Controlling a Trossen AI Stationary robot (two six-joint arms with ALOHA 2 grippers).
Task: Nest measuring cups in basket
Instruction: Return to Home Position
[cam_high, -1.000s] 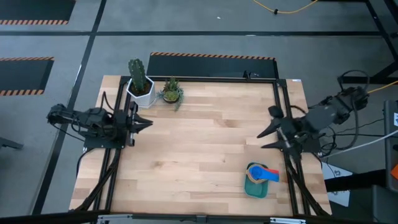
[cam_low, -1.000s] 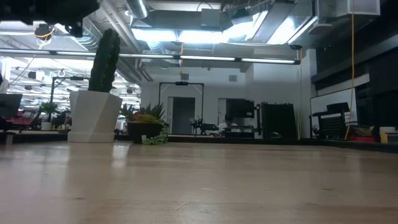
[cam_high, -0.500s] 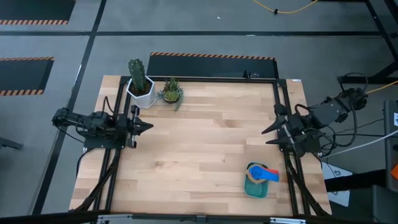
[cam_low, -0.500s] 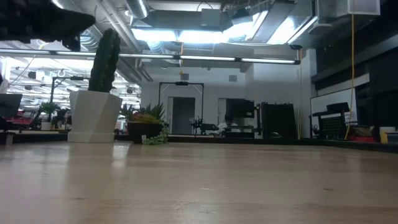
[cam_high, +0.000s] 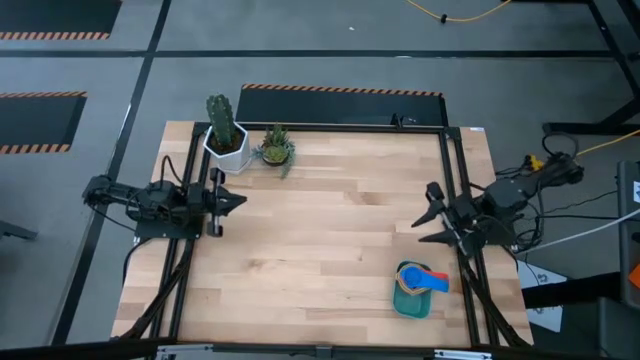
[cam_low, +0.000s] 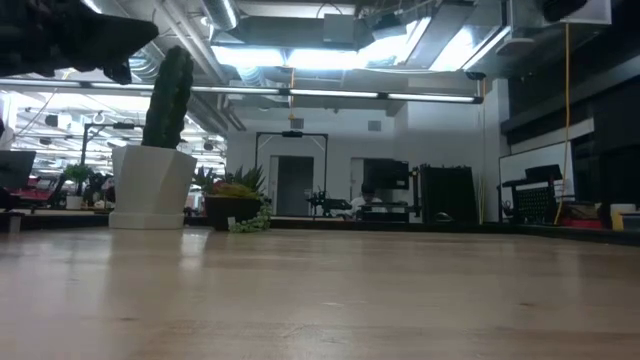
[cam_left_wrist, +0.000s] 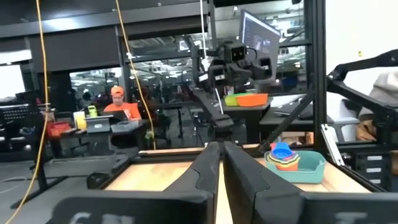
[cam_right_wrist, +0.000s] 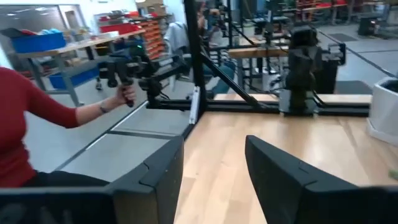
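Measuring cups (cam_high: 424, 279) in basket (cam_high: 408, 304), near right gripper (cam_high: 425, 213): the blue top one covers the stack; lower ones mostly hidden, count untellable. Left arm (cam_low: 70, 35) cut by low view's edge. Person (cam_right_wrist: 28, 130) beyond right gripper, cropped at edge.

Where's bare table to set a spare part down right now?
Bare: the middle of the table, between the left gripper and right gripper, from the plants to the opposite edge; also the left arm's corner away from the plants. Crowded: the corner with the cactus pot and small plant, and the right arm's corner where the basket holds the cups.
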